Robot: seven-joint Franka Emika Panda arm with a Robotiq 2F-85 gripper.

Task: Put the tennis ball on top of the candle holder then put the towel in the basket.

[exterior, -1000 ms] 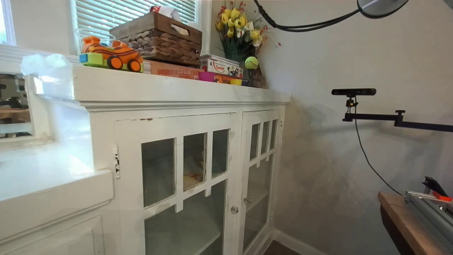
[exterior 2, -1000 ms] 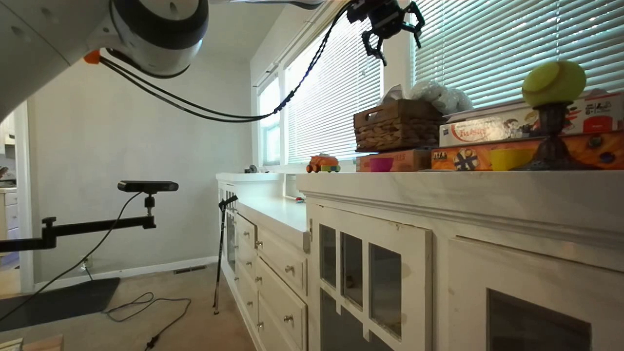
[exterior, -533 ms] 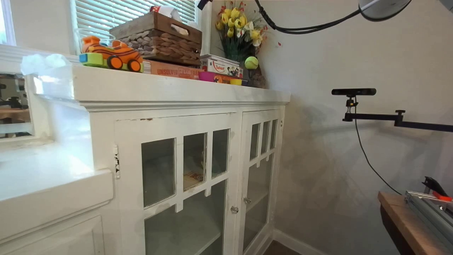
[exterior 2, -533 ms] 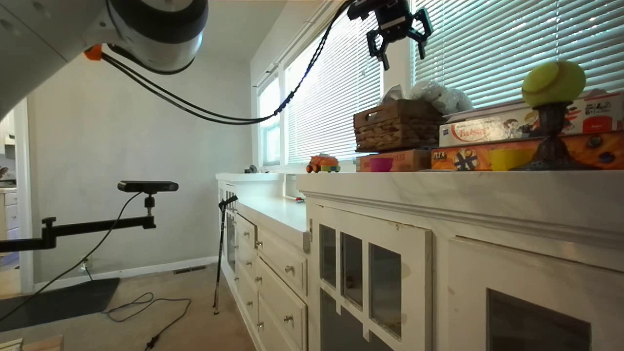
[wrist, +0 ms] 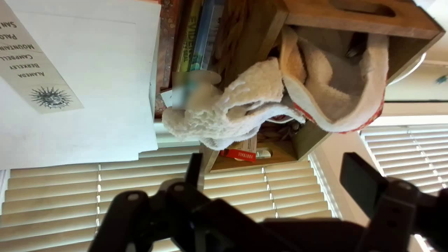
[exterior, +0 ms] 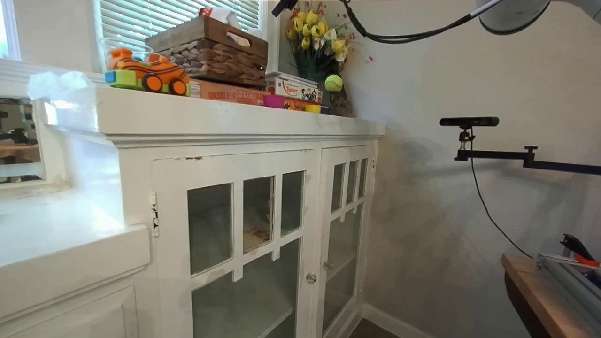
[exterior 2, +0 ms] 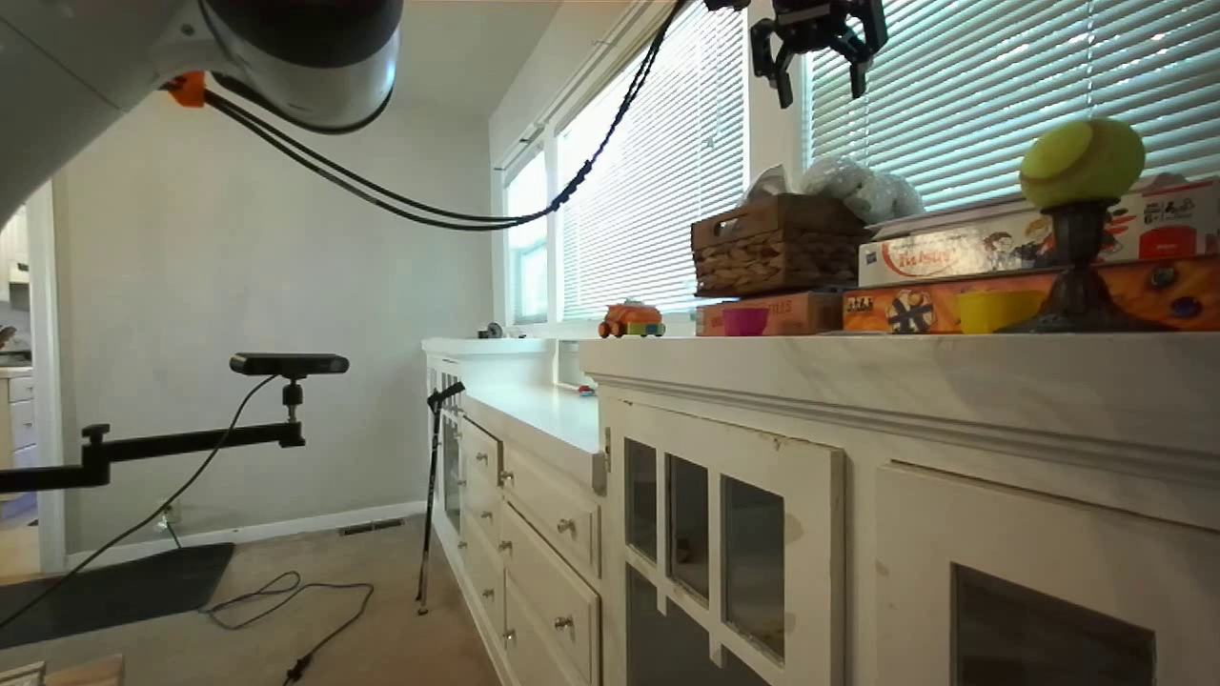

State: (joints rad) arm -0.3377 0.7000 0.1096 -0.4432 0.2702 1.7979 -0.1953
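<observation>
Atop white cabinetry [exterior 2: 724, 357] the tennis ball [exterior 2: 1082, 164] is supported near right by the candle holder [exterior 2: 1080, 262] as asked, the towel [wrist: 250, 91] draped across the farther basket [exterior 2: 782, 246], the empty gripper [exterior 2: 822, 95] spread wide overhead, presumably for clearance.

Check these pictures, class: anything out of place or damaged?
In the wrist view, a fluffy white towel hangs out of the wicker basket, not fully inside. In an exterior view, a dark patch like chipped paint marks the top of the cabinet door. The tennis ball on the candle holder looks odd, but fits the task.
</observation>
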